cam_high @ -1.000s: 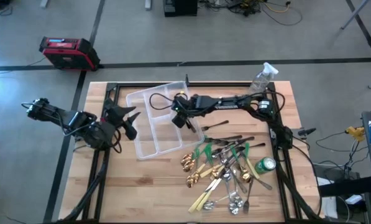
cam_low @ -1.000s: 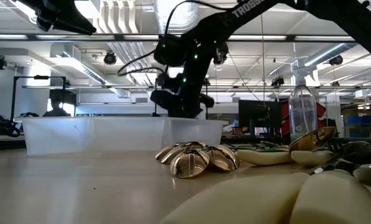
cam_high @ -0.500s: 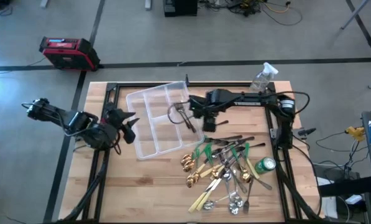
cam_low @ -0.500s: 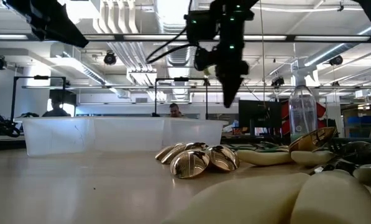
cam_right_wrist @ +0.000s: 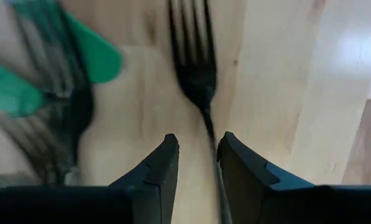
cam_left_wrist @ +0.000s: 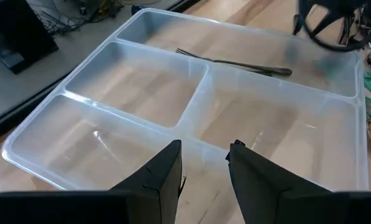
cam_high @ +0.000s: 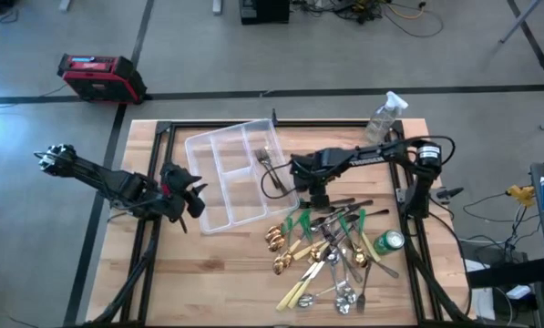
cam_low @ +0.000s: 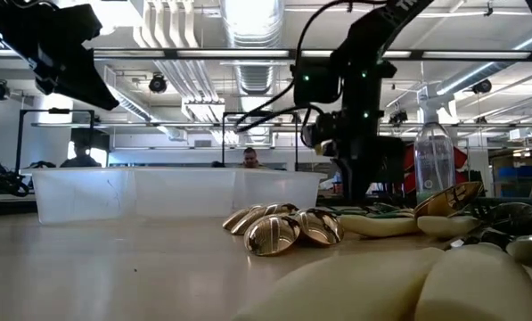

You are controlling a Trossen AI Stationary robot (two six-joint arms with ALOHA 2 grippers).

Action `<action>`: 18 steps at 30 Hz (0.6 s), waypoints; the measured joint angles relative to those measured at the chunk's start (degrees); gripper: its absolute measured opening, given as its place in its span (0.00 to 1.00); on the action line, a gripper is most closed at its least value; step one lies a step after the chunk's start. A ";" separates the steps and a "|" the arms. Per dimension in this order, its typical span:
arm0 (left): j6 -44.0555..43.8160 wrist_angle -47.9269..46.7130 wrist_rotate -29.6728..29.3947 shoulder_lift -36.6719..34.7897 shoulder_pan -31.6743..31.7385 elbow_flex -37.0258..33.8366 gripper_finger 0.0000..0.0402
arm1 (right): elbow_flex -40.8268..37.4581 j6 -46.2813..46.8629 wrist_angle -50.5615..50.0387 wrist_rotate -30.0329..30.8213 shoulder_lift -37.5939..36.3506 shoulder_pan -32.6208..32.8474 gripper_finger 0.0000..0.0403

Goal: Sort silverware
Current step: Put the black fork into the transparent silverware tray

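The silverware lies in a heap (cam_high: 331, 251) on the table's right near part: gold spoons (cam_low: 279, 227), green-handled pieces (cam_high: 299, 221), silver spoons and cream-handled knives. Two dark forks lie flat in the long right compartment of the clear divided tray (cam_high: 219, 173). My right gripper (cam_high: 317, 193) is open and points down at the heap's far left edge. In the right wrist view its fingers (cam_right_wrist: 197, 155) stand either side of a dark fork's handle (cam_right_wrist: 194, 68) lying on the wood. My left gripper (cam_left_wrist: 204, 168) is open at the tray's left near rim.
A green can (cam_high: 387, 241) lies at the heap's right side. A clear spray bottle (cam_high: 381, 114) stands near the table's far right corner. Bare wood shows along the near left part of the table (cam_high: 208, 282). A person shows far off behind the tray (cam_low: 250, 159).
My right gripper has moved from above the tray toward the table's right and near edge, and now points down at the heap's edge. Two dark forks now lie in the tray's right compartment. My left gripper has shifted toward the near edge, closer to the tray's rim.
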 joint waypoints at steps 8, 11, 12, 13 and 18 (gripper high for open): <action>-0.63 0.72 -0.02 0.22 0.00 -0.01 0.30 | -4.68 -0.58 6.98 -1.79 -0.02 -2.67 0.16; -0.63 1.52 -0.02 0.41 0.00 -0.02 0.30 | -5.46 -0.82 7.92 -4.92 0.39 -3.16 0.11; -0.63 1.65 -0.02 0.54 0.00 0.00 0.30 | -5.56 -0.78 7.85 -5.78 0.66 -3.26 0.09; -0.63 1.75 -0.02 0.66 -0.02 -0.02 0.30 | -5.65 -0.77 7.62 -6.42 0.84 -3.28 0.06; -0.63 2.60 -0.02 1.27 0.00 -0.02 0.30 | -5.64 0.61 6.72 -6.97 1.64 -3.27 0.01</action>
